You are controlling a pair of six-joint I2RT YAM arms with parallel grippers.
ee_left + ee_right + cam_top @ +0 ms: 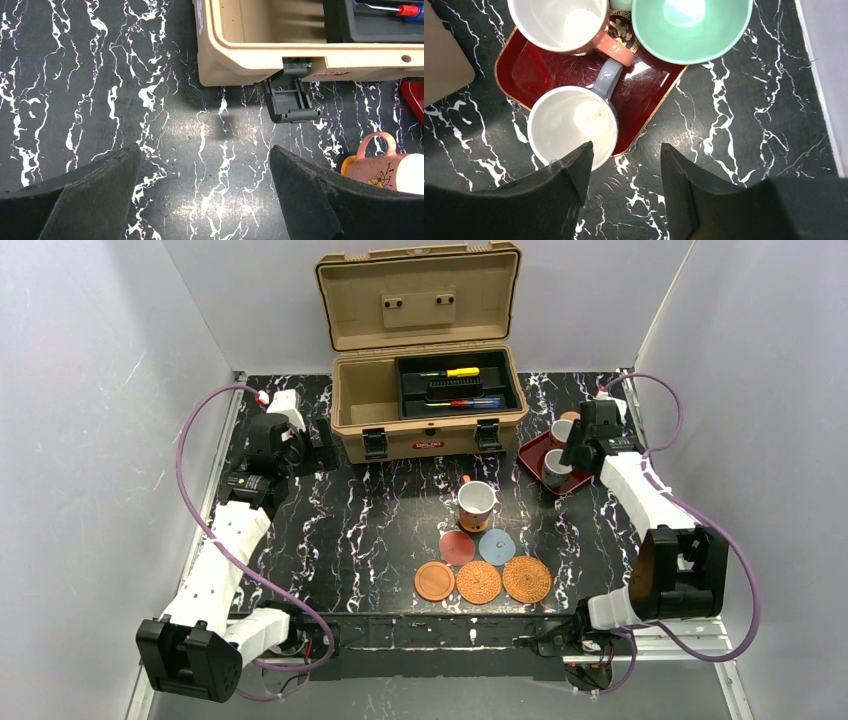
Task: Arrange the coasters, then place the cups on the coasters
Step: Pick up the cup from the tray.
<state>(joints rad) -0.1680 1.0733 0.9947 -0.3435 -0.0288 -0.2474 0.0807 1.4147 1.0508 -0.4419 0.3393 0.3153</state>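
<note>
Marble-patterned table, mid-task: the right gripper (625,155) hangs over the near edge of the dark red tray (539,65), jaws parted to a middling width and gripping nothing. The left fingertip sits above the rim of the grey-handled mug (572,125), and the gap between the jaws opens over bare table and the tray's corner. The pink mug (556,22) and the wider teal cup (691,27) share the tray behind it.

At centre, 1 floral mug (476,502) already stands on the orange coaster (345,162). Just in front lie 5 bare coasters (478,582), 2 in the back row and 3 in the front. The left gripper (205,152), spread wide and empty, hovers above bare table near the open toolbox (425,390).

The grey-handled mug looks the likeliest next pick. It appears to be glazed ceramic (rigid, smooth, quick to chip). It should be light enough for a pinch across the wall at the rim, 1 finger inside and 1 outside. The side away from the handle suits best, since the handle points back toward the pink mug. A glossy rim may slip under a shallow bite, and the neighbours stand close enough to be knocked.
</note>
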